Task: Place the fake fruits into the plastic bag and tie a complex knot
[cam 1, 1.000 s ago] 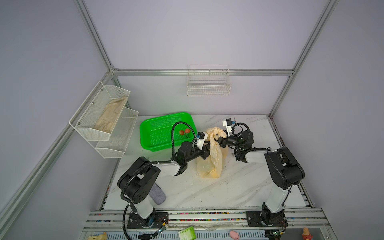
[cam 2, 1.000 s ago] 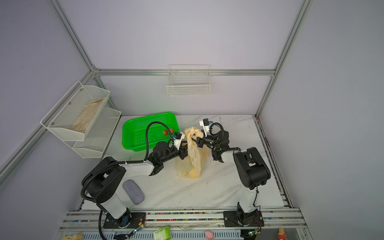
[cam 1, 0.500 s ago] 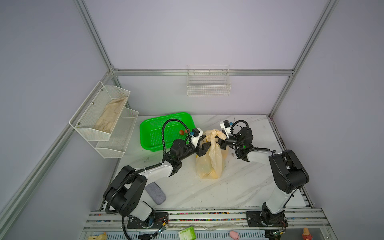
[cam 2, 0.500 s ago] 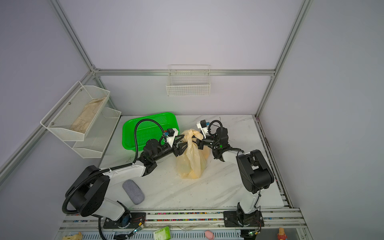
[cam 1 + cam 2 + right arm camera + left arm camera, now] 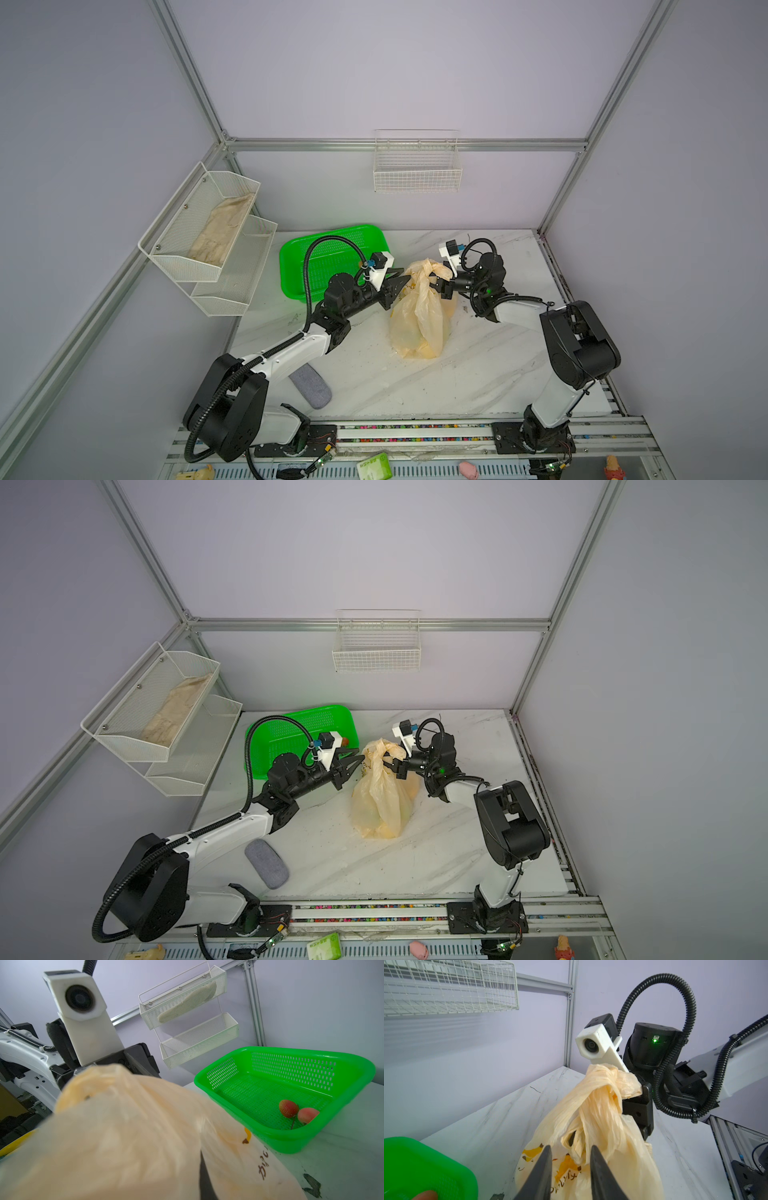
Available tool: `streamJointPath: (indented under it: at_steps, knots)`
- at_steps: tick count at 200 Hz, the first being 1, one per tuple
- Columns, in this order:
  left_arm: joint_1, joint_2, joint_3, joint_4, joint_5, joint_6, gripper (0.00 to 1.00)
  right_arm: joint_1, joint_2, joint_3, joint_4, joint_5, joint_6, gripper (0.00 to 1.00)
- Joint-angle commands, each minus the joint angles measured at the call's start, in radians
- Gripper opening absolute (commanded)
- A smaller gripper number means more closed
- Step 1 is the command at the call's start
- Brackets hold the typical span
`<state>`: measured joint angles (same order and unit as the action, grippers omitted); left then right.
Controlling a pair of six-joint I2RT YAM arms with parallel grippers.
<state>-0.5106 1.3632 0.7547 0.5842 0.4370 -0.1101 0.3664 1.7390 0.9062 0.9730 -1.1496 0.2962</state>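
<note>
Plastic bag point(image 5: 419, 320) is being knotted: handle point(image 5: 626, 1084) pinched by right gripper point(image 5: 437, 286); left gripper point(image 5: 570, 1148), narrowly parted, must be closed on the loop point(image 5: 572, 1136).

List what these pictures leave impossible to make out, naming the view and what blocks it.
- Contents of the plastic bag: both top views, cloudy film shows only vague shapes.
- Right tool tips: right wrist view, the blurred bag covers them.
- Two fruits in the green basket: both top views, the left arm's wrist camera hides nearly all.
- Bag lettering: left wrist view, creases and the left tool cut it off.
</note>
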Motion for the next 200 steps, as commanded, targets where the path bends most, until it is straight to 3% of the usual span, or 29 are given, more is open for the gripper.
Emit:
streamJointPath:
  at_steps: [1, 200]
  knots:
    - [0.007, 0.016, 0.066, -0.039, 0.041, 0.032, 0.29, 0.003, -0.031, 0.028, 0.0, -0.021, -0.025, 0.0]
    - [0.007, 0.168, 0.218, -0.029, 0.091, -0.019, 0.28, 0.008, -0.043, 0.034, -0.073, -0.015, -0.077, 0.0]
